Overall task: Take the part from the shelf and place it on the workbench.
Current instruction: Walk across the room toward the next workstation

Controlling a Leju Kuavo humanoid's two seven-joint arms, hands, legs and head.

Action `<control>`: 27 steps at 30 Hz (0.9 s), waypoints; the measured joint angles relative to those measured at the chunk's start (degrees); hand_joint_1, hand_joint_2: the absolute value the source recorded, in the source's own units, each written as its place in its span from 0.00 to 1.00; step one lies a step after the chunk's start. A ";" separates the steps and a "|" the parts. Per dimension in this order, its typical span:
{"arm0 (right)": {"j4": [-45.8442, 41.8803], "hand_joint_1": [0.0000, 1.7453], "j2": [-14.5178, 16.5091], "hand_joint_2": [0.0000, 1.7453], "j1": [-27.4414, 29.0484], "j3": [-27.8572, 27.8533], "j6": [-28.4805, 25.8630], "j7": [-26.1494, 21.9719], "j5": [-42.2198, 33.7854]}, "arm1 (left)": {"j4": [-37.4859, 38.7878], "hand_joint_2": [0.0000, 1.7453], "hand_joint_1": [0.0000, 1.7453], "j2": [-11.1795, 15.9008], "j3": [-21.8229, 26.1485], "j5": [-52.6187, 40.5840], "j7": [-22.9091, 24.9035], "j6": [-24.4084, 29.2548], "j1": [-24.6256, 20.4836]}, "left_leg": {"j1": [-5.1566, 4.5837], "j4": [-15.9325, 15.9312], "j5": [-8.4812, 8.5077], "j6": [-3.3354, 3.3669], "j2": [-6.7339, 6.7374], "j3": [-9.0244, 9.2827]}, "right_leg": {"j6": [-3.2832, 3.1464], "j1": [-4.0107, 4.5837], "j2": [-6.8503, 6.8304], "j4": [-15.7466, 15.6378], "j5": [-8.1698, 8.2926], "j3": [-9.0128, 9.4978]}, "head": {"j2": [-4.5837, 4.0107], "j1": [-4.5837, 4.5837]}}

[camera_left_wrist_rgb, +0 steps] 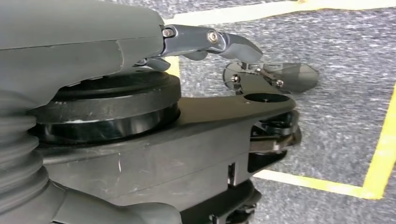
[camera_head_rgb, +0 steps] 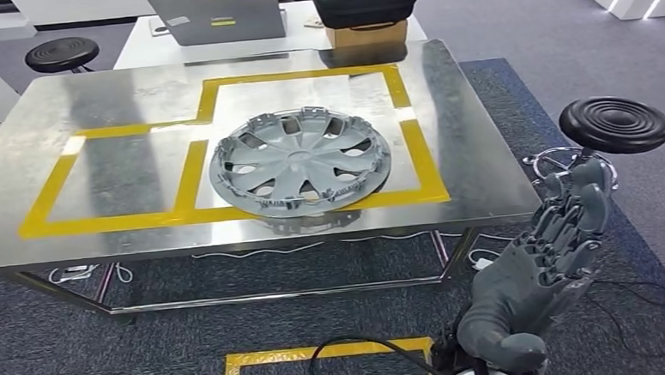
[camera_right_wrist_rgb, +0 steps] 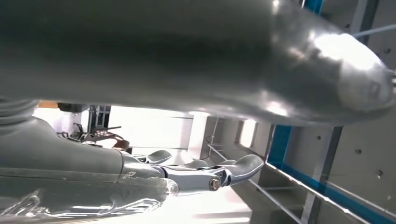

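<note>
Steel workbench (camera_head_rgb: 482, 158) with yellow tape, grey hubcap (camera_head_rgb: 299, 161) flat on it. Right hand (camera_head_rgb: 546, 258) beside, fingers apart, empty. Left hand (camera_left_wrist_rgb: 140, 42): open, empty.

A silver laptop (camera_head_rgb: 217, 16) and a black case (camera_head_rgb: 364, 0) atop a cardboard box (camera_head_rgb: 367, 34) occupy the white rear table (camera_head_rgb: 137, 45). Two black round stools (camera_head_rgb: 62, 55) (camera_head_rgb: 615, 124) stand on grey carpet (camera_head_rgb: 552, 21).
</note>
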 joint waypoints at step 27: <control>-0.26 0.00 -0.56 0.00 2.18 0.01 -0.02 -0.74 0.83 | 0.00 0.50 0.00 -0.44 -0.02 -1.63 -1.54 -0.15 -0.22 | -0.47 -4.75 5.42 1.53 0.05 2.40 | 1.59 0.44 0.16 -1.48 -1.70 3.33 | 0.01 0.21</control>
